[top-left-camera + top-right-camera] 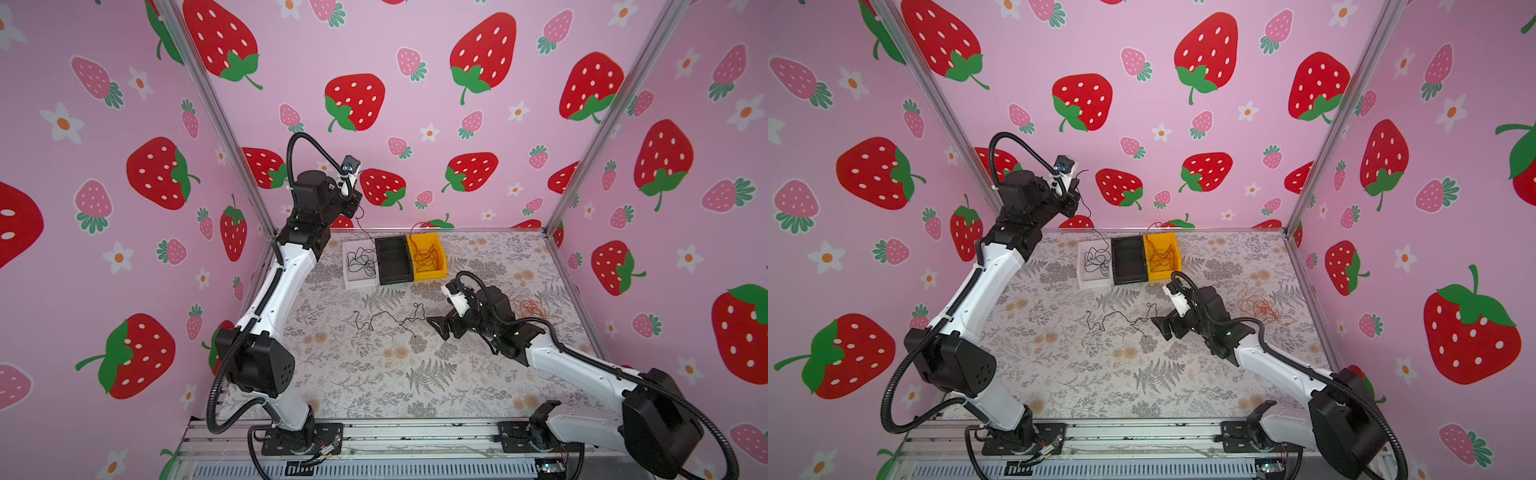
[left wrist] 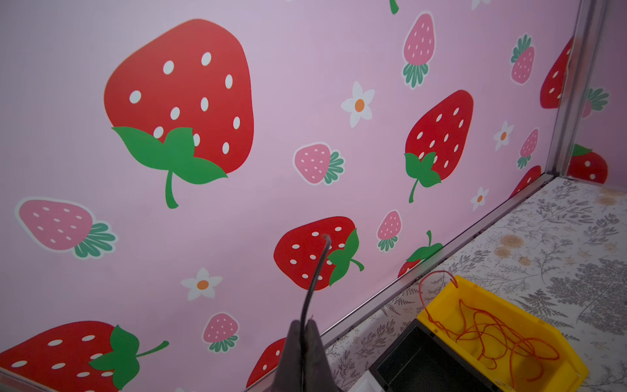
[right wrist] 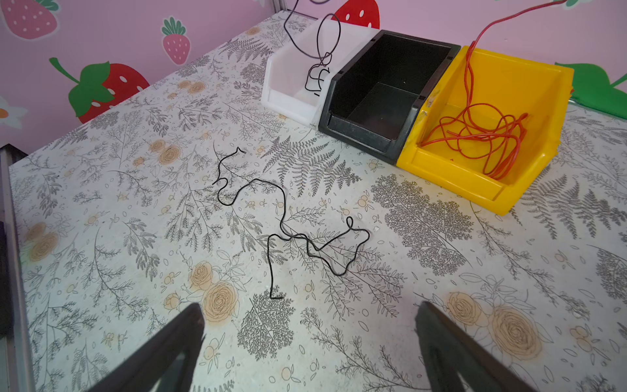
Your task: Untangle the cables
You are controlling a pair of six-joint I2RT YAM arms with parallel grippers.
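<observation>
My left gripper [image 1: 354, 204] [image 2: 303, 327] is raised near the back wall, shut on a thin black cable [image 2: 317, 268] whose end sticks out past the fingertips. That cable hangs down [image 3: 319, 66] into the white bin [image 1: 353, 282]. A second black cable [image 1: 388, 319] [image 3: 285, 217] lies loose and wavy on the table. My right gripper [image 1: 436, 326] [image 3: 310, 307] hovers low just beside its near end, open with nothing between the fingers. Red cable [image 3: 481, 139] is coiled in the yellow bin [image 1: 434, 274]. An orange cable heap [image 1: 1262, 309] lies on the table behind my right arm.
An empty black bin [image 1: 395, 276] [image 3: 359, 135] stands between the white and yellow bins in a row at the back of the table. One red strand arches over the yellow bin's rear rim [image 2: 437, 278]. Patterned walls and metal posts enclose the table.
</observation>
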